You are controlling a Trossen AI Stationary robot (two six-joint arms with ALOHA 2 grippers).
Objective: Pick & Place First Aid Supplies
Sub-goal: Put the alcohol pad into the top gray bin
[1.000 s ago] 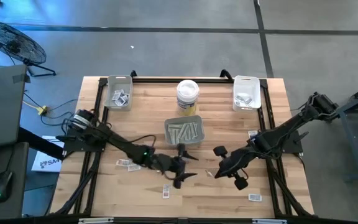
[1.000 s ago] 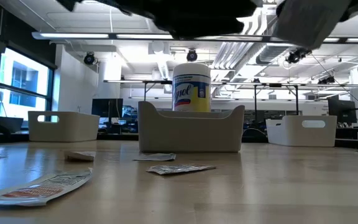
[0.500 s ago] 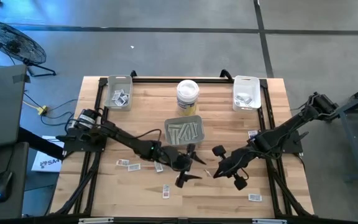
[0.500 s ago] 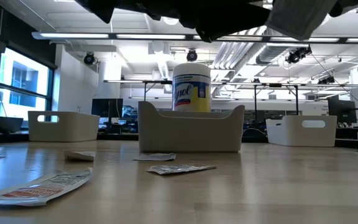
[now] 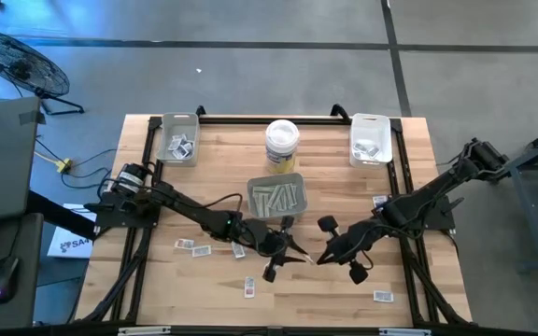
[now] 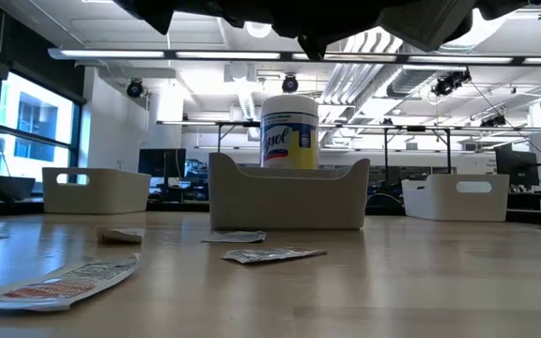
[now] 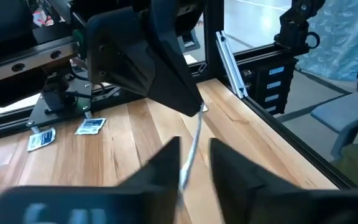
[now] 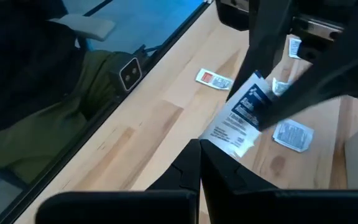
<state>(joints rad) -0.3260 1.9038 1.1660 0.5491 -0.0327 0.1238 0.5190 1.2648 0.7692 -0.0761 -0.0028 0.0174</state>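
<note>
We see both arms meeting above the middle of the table (image 5: 344, 177), just in front of the grey tray (image 5: 276, 197). The right gripper (image 5: 323, 259) is clenched on a white packet (image 8: 244, 115) with dark blue print, holding it up in the air by one end. The left gripper (image 5: 292, 250) has come in from the other side, and in the left wrist view its fingers (image 7: 225, 165) stand a little apart on either side of the packet's thin edge (image 7: 191, 149); we cannot tell whether they pinch it yet. The rest of the supplies are spread around: long strips (image 5: 278, 198) lie in the grey tray, small squares sit in the left bin (image 5: 178, 138) and the right bin (image 5: 370, 137), and loose packets (image 5: 192, 245) lie flat on the wood near the front and sides. A white tub (image 5: 281, 145) with a yellow label stands behind the grey tray.
</note>
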